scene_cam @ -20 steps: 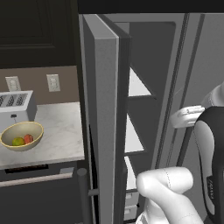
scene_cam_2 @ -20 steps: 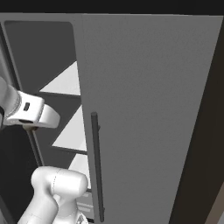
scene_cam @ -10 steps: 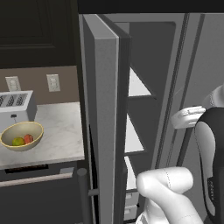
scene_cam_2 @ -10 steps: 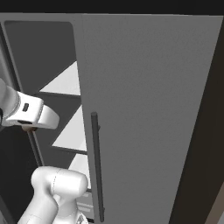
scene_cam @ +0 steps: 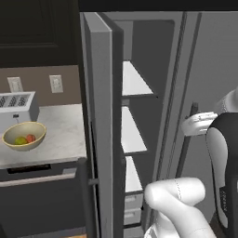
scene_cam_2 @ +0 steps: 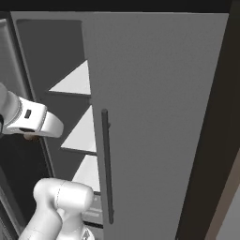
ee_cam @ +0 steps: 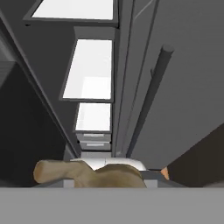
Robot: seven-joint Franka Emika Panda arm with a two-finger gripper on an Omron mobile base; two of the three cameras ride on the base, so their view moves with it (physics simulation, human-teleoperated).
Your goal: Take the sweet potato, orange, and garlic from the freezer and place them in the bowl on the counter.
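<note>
The freezer point(scene_cam: 135, 88) stands open, its long door point(scene_cam: 100, 121) swung out toward me, its white shelves point(ee_cam: 89, 70) bare. My gripper point(ee_cam: 98, 177) is shut on a tan, lumpy garlic point(ee_cam: 83, 173), held in front of the freezer's opening near the fridge's right door. The white hand point(scene_cam: 200, 123) hangs at mid height to the right of the shelves; a bit of the garlic point(scene_cam_2: 29, 137) peeks out beneath the hand point(scene_cam_2: 33, 122). On the counter point(scene_cam: 62, 135) to the left sits the pale yellow bowl point(scene_cam: 9, 135) with the orange point(scene_cam: 19, 140) and the sweet potato point(scene_cam: 30, 138) inside.
A silver toaster point(scene_cam: 16, 107) stands behind the bowl against the wall. The open freezer door is between my hand and the counter. The fridge's shut right door carries a long dark handle point(scene_cam_2: 106, 164). Grey drawers point(ee_cam: 94, 142) sit under the shelves.
My base has backed away from the fridge a little, carrying the hand with the garlic along; everything else stays as it was.
</note>
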